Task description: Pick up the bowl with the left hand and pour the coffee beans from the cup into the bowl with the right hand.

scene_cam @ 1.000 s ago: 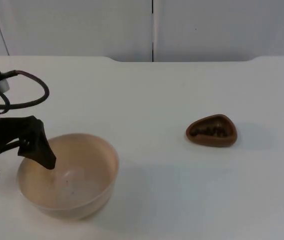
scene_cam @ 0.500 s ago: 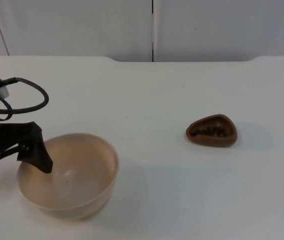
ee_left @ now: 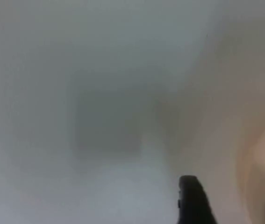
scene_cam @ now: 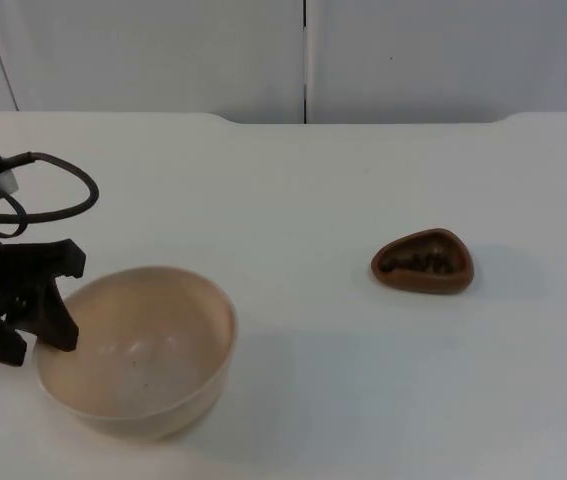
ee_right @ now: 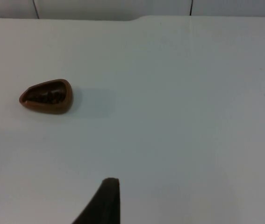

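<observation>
A wide beige bowl [scene_cam: 138,350] stands upright on the white table at the front left. My left gripper [scene_cam: 31,345] straddles the bowl's left rim, one finger inside and one outside, closing on the rim. The left wrist view is blurred, with one black fingertip [ee_left: 193,200] next to the beige bowl wall [ee_left: 263,163]. A small brown teardrop-shaped cup [scene_cam: 423,262] with dark coffee beans rests to the right of the middle. The cup [ee_right: 46,96] lies well ahead of my right arm's black fingertip [ee_right: 105,200], which is open with nothing held. The right arm waits.
The grey partition wall [scene_cam: 303,60] closes the table's far edge. White table top [scene_cam: 303,300] stretches between the bowl and the cup.
The left gripper's inner finger has swung from the bowl's inside outward to the left rim, closing toward the outer finger. The bowl and the cup have stayed in place.
</observation>
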`<move>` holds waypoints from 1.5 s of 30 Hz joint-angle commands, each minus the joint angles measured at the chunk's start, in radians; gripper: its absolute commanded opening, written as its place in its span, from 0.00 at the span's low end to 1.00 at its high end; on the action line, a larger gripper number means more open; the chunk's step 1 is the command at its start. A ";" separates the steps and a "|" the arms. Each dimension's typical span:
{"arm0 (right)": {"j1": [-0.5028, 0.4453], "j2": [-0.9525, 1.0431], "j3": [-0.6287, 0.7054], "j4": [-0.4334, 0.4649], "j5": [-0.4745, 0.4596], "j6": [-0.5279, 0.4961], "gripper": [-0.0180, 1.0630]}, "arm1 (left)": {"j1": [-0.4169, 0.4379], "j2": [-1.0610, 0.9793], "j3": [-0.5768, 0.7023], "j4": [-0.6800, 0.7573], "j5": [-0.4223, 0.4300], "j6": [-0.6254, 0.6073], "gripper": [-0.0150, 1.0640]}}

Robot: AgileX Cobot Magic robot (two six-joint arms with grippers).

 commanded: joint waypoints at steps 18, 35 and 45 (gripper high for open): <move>-0.008 -0.004 0.007 -0.004 -0.007 -0.006 0.99 | -0.003 -0.010 0.005 -0.031 0.009 -0.005 0.01; -0.008 -0.004 0.007 -0.004 -0.007 -0.008 0.99 | -0.071 -0.092 -0.067 0.111 0.093 -0.195 0.01; -0.008 -0.004 0.007 -0.004 -0.007 -0.008 0.99 | -0.332 -0.092 -0.159 0.392 0.085 -0.491 0.01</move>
